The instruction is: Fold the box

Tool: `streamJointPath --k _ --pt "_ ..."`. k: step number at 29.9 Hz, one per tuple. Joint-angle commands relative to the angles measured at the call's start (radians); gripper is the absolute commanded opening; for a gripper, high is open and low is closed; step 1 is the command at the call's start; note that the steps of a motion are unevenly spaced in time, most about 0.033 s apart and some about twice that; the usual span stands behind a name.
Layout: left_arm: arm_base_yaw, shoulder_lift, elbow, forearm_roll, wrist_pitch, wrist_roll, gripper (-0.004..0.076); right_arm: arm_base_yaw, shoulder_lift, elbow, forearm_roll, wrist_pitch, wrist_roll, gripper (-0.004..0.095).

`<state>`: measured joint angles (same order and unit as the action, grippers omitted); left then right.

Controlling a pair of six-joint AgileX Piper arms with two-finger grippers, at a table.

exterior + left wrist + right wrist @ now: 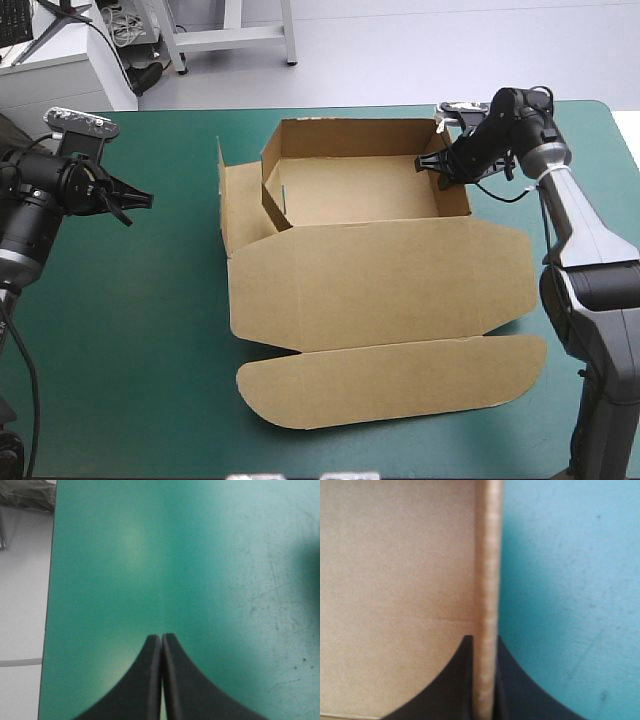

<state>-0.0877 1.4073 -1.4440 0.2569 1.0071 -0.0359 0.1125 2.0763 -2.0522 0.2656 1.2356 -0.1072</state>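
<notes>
Lid lying flat nearest, the brown box has its right wall pinched between the fingers of the right gripper, probably steadying it; the left gripper idles, fingers together, empty.

We are counting one box, a single brown sheet on the one teal-green table, nearer its far edge than its near one. On that box we are seeing three walls standing around the tray, one side flap toward the left edge, and two flat panels lying toward the near edge. We are counting two grippers, four black fingers in all. The left gripper, by the left edge, is pressed together on nothing, and the right gripper, toward the far right corner, is pinching one wall.
</notes>
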Motion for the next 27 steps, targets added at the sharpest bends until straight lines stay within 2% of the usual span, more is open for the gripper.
streamJointPath --k 1,9,12,16,20,23,27 --pt "0.002 -0.015 -0.024 -0.003 -0.039 -0.038 -0.0010 -0.046 -0.139 -0.037 0.032 0.018 -0.005 -0.0020" --pt "0.004 0.010 -0.024 -0.041 -0.044 -0.090 -0.0009 -0.141 -0.296 -0.023 0.036 0.020 -0.029 -0.0020" --pt "0.034 0.025 -0.024 -0.132 -0.052 -0.090 -0.0008 -0.173 -0.356 0.014 0.042 0.020 -0.029 -0.0020" --pt "0.107 0.041 -0.024 -0.284 -0.048 -0.052 -0.0009 -0.207 -0.427 0.103 0.059 0.020 -0.068 -0.0020" --pt "0.124 0.050 -0.024 -0.277 -0.032 0.042 -0.0010 -0.215 -0.473 0.167 0.059 0.020 -0.081 -0.0020" --pt "0.119 0.053 -0.024 -0.273 -0.023 0.057 -0.0008 -0.215 -0.490 0.169 0.083 0.020 -0.086 -0.0020" --pt "0.119 0.057 -0.024 -0.309 -0.007 0.097 0.0050 -0.215 -0.507 0.169 0.120 0.020 -0.092 -0.0020"
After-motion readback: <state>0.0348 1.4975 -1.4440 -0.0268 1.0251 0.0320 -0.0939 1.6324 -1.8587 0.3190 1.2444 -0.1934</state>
